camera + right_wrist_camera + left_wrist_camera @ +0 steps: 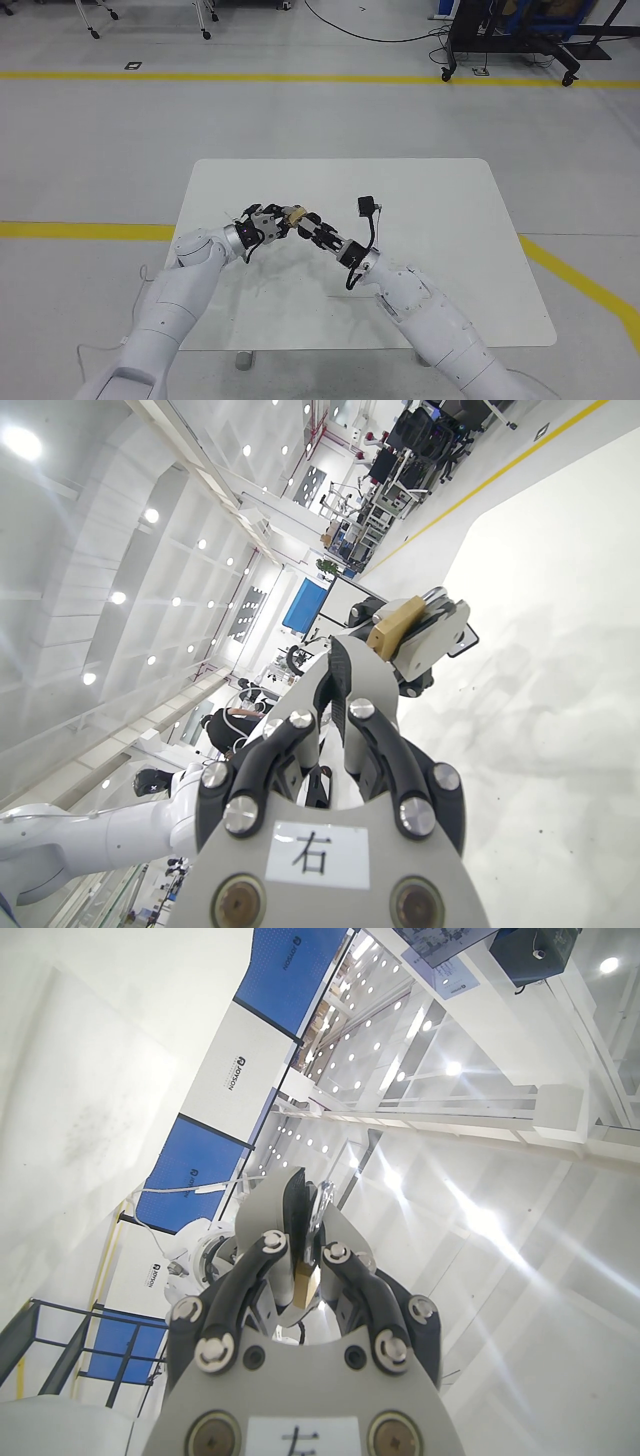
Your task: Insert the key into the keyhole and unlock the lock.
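Note:
A brass padlock [295,213] with a silver shackle hangs above the middle of the white table [450,220]. My left gripper [268,222] is shut on it. In the left wrist view the brass body [305,1285] sits between the fingers and the shackle [320,1208] lies near their tips. My right gripper [313,229] faces it from the other side. In the right wrist view its fingers [345,660] are shut, with the tips against the padlock's [395,625] bottom end. The key is hidden between the pads.
Both arms meet above the table's centre, and bare tabletop [525,700] lies below and all around them. The table's front edge [400,345] is close to the arms. Yellow floor lines [300,77] and wheeled carts [520,40] lie far behind.

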### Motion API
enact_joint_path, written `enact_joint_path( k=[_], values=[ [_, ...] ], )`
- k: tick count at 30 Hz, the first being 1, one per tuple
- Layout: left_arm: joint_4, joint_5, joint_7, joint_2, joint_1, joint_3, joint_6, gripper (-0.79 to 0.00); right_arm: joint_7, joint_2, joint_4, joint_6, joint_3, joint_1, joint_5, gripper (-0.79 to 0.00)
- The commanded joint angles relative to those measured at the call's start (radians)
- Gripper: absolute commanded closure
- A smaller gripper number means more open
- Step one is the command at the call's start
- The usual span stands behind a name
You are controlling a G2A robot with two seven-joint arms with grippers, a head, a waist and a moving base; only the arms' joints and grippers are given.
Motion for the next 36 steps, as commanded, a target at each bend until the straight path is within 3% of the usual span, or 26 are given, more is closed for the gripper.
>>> enact_joint_path(
  k=[1,6,8,9,12,13,18,27,36],
  values=[
    [0.003,0.003,0.004,0.001,-0.001,-0.003,-0.013,0.000,-0.006,-0.001,0.003,-0.002,0.002,0.001,-0.003,0.000],
    [-0.009,0.024,0.043,0.002,0.004,-0.015,-0.089,0.000,-0.015,0.002,-0.021,-0.017,0.027,-0.016,-0.005,0.000],
    [-0.026,0.056,0.082,0.004,0.012,-0.021,-0.152,0.000,-0.002,0.005,-0.038,-0.024,0.040,-0.028,0.008,-0.277],
    [-0.039,0.073,0.101,0.005,0.019,-0.022,-0.182,0.000,0.008,0.007,-0.046,-0.026,0.047,-0.034,0.018,-0.326],
    [-0.091,0.133,0.154,0.009,0.046,-0.028,-0.277,0.000,0.091,0.011,-0.063,-0.016,0.060,-0.048,0.110,-0.613],
    [-0.110,0.144,0.161,0.010,0.057,-0.030,-0.296,0.000,0.128,0.012,-0.064,-0.009,0.063,-0.051,0.153,-0.634],
    [-0.183,0.155,0.145,0.016,0.099,-0.046,-0.346,0.000,0.298,0.011,-0.039,0.069,0.071,-0.036,0.364,-0.557],
    [-0.253,0.192,0.152,0.025,0.143,-0.068,-0.382,0.000,0.352,0.002,0.010,0.117,0.067,-0.008,0.473,-0.317],
    [-0.300,0.235,0.169,0.028,0.172,-0.067,-0.408,0.000,0.398,-0.003,0.040,0.143,0.069,0.004,0.544,-0.243]
  ],
)
